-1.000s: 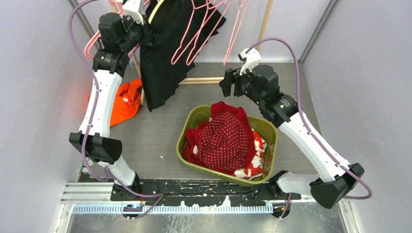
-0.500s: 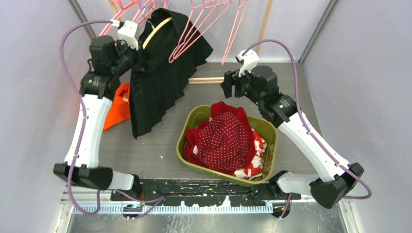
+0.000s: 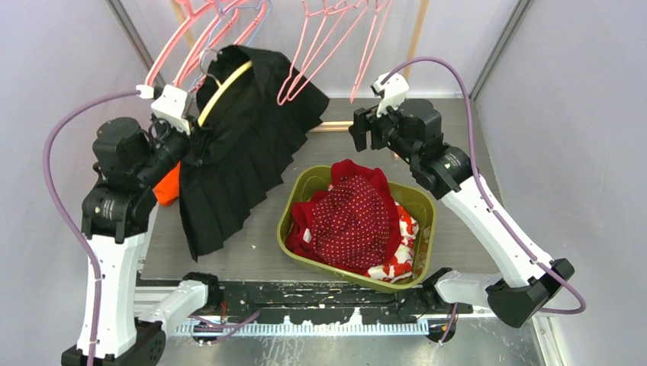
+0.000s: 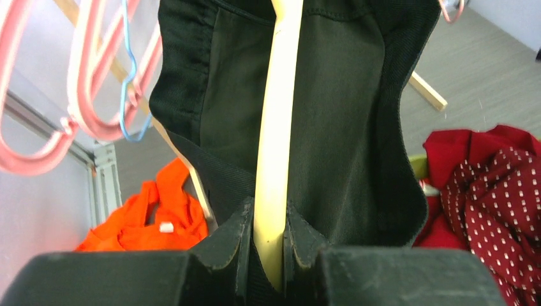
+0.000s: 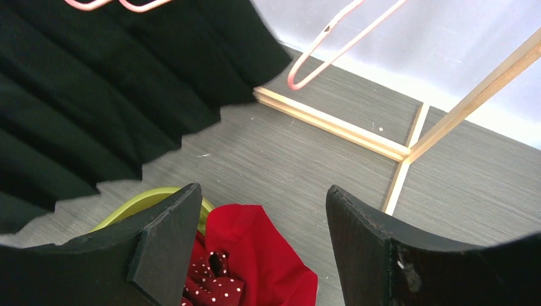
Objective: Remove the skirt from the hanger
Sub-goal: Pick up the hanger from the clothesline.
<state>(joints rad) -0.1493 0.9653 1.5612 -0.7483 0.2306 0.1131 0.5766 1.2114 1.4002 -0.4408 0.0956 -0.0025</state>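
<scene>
A black pleated skirt (image 3: 236,164) hangs on a pale yellow hanger (image 3: 225,90) at the left of the top view, off the rail. My left gripper (image 3: 192,141) is shut on the lower end of that hanger. In the left wrist view the hanger's bar (image 4: 275,127) runs up from between the fingers (image 4: 237,239), with the skirt's waistband (image 4: 348,127) draped on both sides. My left gripper (image 4: 268,239) pinches the bar itself. My right gripper (image 3: 358,130) stands open to the right of the skirt. Nothing lies between the jaws of my right gripper (image 5: 263,194), and the skirt's hem (image 5: 96,108) shows at upper left.
A green basket (image 3: 294,200) with red clothes (image 3: 355,217) sits mid-table under the right arm. An orange garment (image 3: 166,191) lies behind the left arm. Pink hangers (image 3: 320,46) hang on the wooden rack (image 5: 332,124) at the back.
My left arm has pulled down and toward the near left, carrying the hanger and skirt away from the rail. The right arm has hardly moved.
</scene>
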